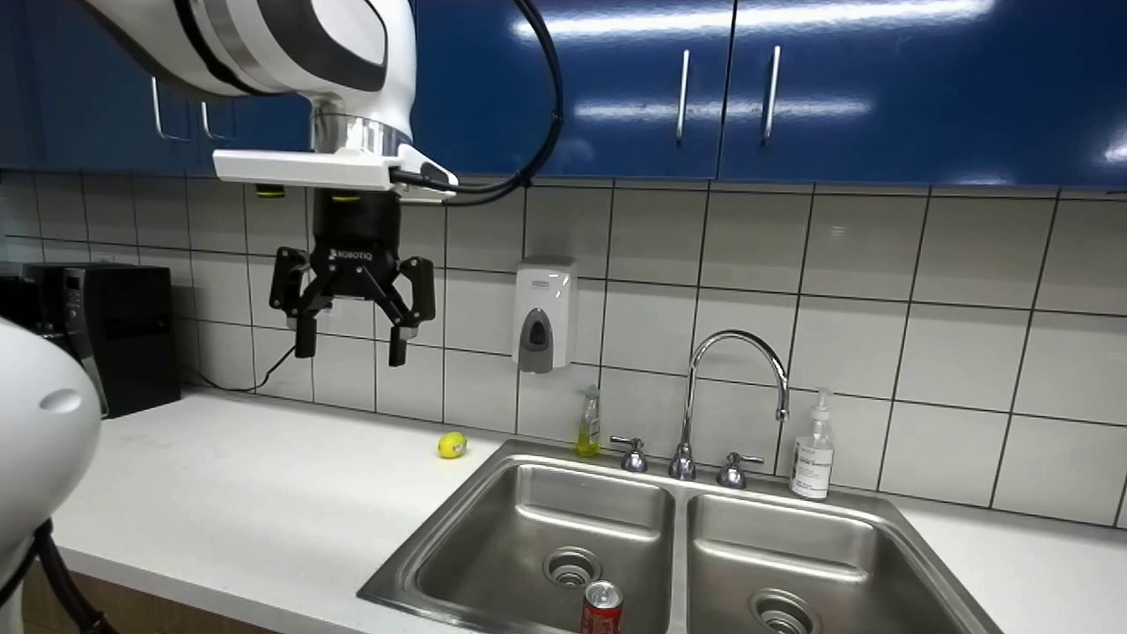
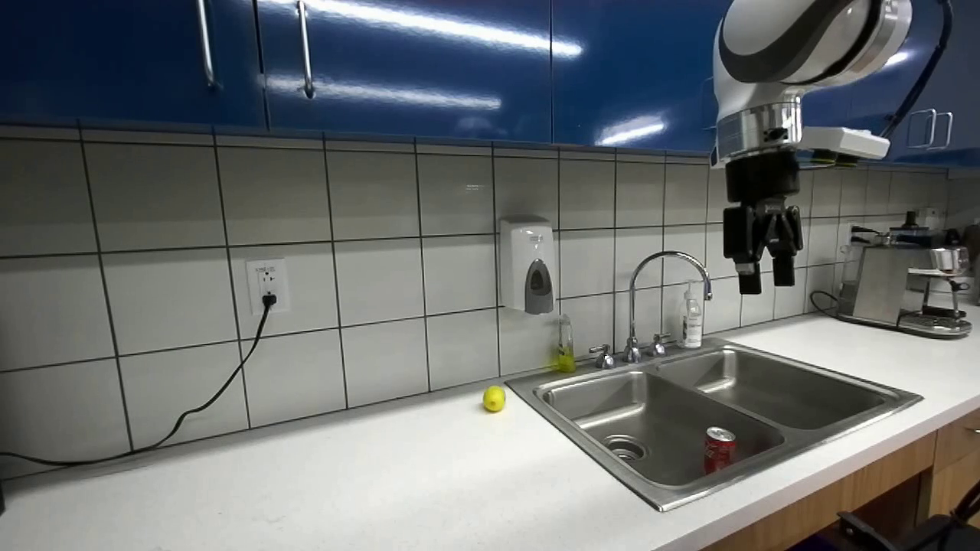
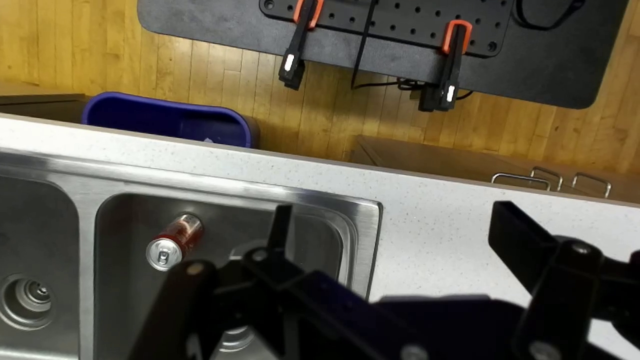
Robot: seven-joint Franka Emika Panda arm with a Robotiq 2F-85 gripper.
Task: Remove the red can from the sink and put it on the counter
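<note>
The red can (image 1: 601,609) stands upright in a basin of the steel sink (image 1: 458,509), its silver top up. In an exterior view the can (image 2: 719,450) stands near that basin's front wall. The wrist view also shows the can (image 3: 180,237), left of my fingers. My gripper (image 1: 352,348) is open and empty, high above the counter (image 1: 264,502). It also shows in an exterior view (image 2: 767,277). In the wrist view the gripper's fingers (image 3: 390,225) are wide apart, one over the sink's basin and one over the counter. The can's lower part is cut off in an exterior view.
A curved chrome faucet (image 1: 740,339) rises behind the sink. A yellow object (image 1: 453,445), a spray bottle (image 1: 589,424) and a pump bottle (image 1: 813,453) stand near the wall. A soap dispenser (image 1: 545,317) hangs there. Blue cabinets (image 1: 616,88) are overhead.
</note>
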